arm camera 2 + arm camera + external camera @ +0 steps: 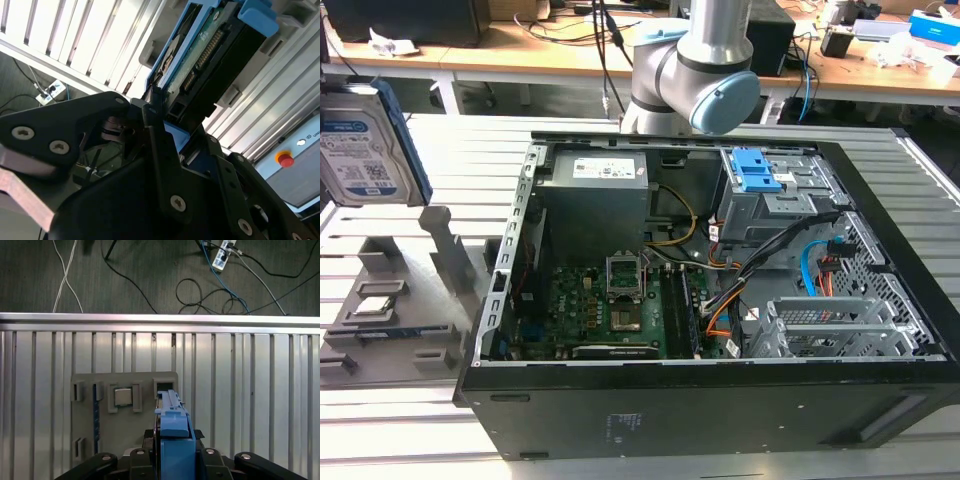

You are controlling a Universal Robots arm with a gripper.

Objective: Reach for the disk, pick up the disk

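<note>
Hanging on edge above the grey fixture plate (340, 255), at the exterior view's far left, label face showing: the disk (365, 140), apparently lifted clear of the plate. Pinched in the first wrist view by the gripper (172, 462), jaws pressed onto its flat sides, long axis running straight out from the jaws toward the plate. Farther right of the plate, the open computer case (720, 410).

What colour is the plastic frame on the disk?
Bright blue; the frame shows best in the first wrist view.
</note>
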